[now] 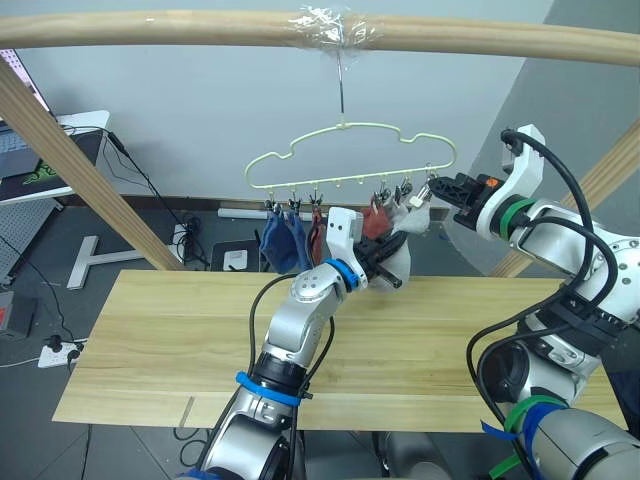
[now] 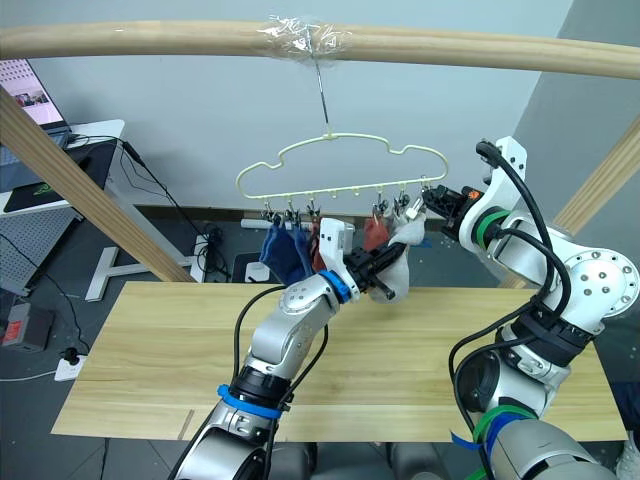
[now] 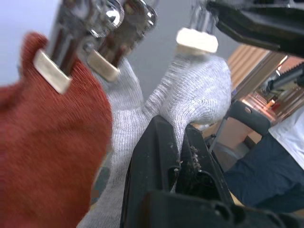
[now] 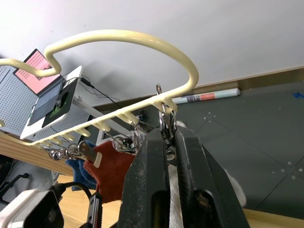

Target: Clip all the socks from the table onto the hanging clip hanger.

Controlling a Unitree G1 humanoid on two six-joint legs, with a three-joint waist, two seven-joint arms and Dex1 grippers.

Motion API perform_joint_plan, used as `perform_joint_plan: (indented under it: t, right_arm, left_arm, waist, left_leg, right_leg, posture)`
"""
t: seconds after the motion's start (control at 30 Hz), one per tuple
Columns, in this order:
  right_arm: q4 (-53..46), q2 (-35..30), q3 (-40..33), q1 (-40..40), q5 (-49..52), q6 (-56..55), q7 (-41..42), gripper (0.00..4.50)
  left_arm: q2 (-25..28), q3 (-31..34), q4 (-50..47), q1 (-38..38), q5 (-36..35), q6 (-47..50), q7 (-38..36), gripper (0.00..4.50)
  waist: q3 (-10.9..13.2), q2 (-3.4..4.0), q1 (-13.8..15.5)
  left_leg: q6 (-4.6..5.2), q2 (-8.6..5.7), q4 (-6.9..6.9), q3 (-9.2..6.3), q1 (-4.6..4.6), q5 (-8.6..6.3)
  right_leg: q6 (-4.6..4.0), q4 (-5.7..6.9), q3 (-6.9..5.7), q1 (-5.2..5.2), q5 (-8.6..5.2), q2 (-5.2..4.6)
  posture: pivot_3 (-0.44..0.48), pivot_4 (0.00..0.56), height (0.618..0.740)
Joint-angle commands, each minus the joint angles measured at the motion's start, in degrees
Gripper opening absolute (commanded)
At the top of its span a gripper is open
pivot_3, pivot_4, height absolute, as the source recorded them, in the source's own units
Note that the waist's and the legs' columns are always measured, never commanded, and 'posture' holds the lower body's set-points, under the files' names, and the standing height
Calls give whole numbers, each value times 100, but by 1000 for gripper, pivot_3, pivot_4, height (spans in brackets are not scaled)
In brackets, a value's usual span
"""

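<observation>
A: Where are we on the clip hanger (image 1: 350, 155)?

B: It hangs by its hook from the wooden beam (image 1: 200, 30), above the far edge of the table (image 1: 160, 350). Blue socks (image 1: 283, 240) hang at its left end, rust red ones (image 1: 374, 218) nearer the middle, and 1 grey sock beside the red. I see no sock lying on the bare planks, so I judge this is the last 1.

A: And that last one?

B: The last grey sock (image 3: 199, 90) is at the hanger's right end. The left gripper (image 1: 385, 262) is just below the bar, its 2 fingers pressed together on the sock's fabric, holding it up toward the end clip.

A: The right gripper?

B: The right gripper (image 4: 168, 142) is at the hanger's right end, its jaws pinching the handle of the end clip (image 4: 164, 102), I'd say to squeeze it open. In the left wrist view that clip's pale pad (image 3: 197, 40) sits right at the sock's top edge; whether it already bites the fabric, I can't tell.

A: So the step in hand?

B: Clipping sock 6. The next move likely calls for the right jaws to ease off the clip so it closes on the cuff, and only then for the left to let go. If the left lets go first, the sock may drop to the table
</observation>
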Motion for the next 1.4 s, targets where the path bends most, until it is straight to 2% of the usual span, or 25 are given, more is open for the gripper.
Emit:
perform_joint_plan:
  t: [0.03,0.37,0.47,0.67,0.8,0.83,0.97,1.07,1.13,1.23,1.4]
  right_arm:
    - [-71,-64,-29,-32,390,45,-173,0]
    - [76,-93,-65,-41,830,45,-485,0]
    - [118,-150,-100,-3,972,45,-533,885]
    - [180,-251,-127,39,1227,-23,-572,3099]
    - [184,-544,-98,189,1717,-319,-461,4328]
    - [158,-666,-74,252,1850,-392,-422,4471]
    - [-84,-1112,107,684,2072,-815,-184,4471]
    - [-1047,-1711,850,1655,1239,-1205,591,4500]
    - [-1322,-1888,1159,2073,884,-1576,832,4500]
    - [-1538,-1973,1420,2560,465,-2087,1181,4500]
    - [-1879,-2568,2054,3460,-587,-2936,2088,4500]
  left_arm:
    - [-85,-42,-182,-66,-48,-119,-4,58]
    - [-153,-46,-195,-99,-97,-118,1,58]
    - [-193,-32,-250,-141,-131,-74,31,0]
    - [-179,-92,-332,-83,-174,-24,-62,0]
    - [-175,-214,-528,55,-337,173,-284,0]
    - [-211,-214,-569,80,-432,290,-322,0]
    - [-257,-300,-574,173,-547,583,-348,0]
    - [-457,-268,-476,215,-908,892,-498,698]
    - [-495,-262,-331,203,-952,969,-505,1342]
    - [-340,-420,110,221,-685,553,-719,2262]
    - [281,-319,423,479,-392,168,-951,3869]
  waist:
    - [0,0,-1]
    - [0,0,-4]
    - [0,0,-8]
    - [0,0,-6]
    - [-1,2,-5]
    - [-2,3,0]
    - [-6,5,15]
    - [-14,17,20]
    - [-18,22,-12]
    - [-23,29,-64]
    - [-27,33,-80]
  left_leg:
    - [0,0,0,0,0,0]
    - [0,0,0,0,-1,0]
    - [0,0,0,0,-1,0]
    - [0,0,0,0,-2,0]
    - [0,0,0,0,-3,0]
    - [0,0,0,-1,-3,0]
    - [0,0,1,0,-5,0]
    - [0,1,2,0,-6,0]
    - [0,6,2,1,-10,1]
    - [-1,4,7,7,-7,2]
    - [4,4,8,5,-1,5]
  right_leg:
    - [0,0,0,0,0,0]
    - [0,-1,-1,0,0,0]
    - [0,-1,-1,0,0,0]
    - [0,-1,-2,0,0,0]
    - [0,-2,-2,0,0,-1]
    - [0,-2,-3,0,0,-1]
    - [1,-8,-10,5,0,-4]
    - [1,-7,-13,3,0,-4]
    - [5,-10,-25,6,-3,-5]
    - [5,-4,-21,6,-3,-6]
    - [25,-5,-22,12,-14,-5]
  posture:
    - [-12,177,740]
    - [-11,182,740]
    - [-11,182,740]
    - [-9,176,740]
    - [-9,156,740]
    - [-9,156,740]
    - [-20,144,740]
    - [-27,139,740]
    - [-36,133,740]
    - [-41,142,740]
    - [-34,146,740]
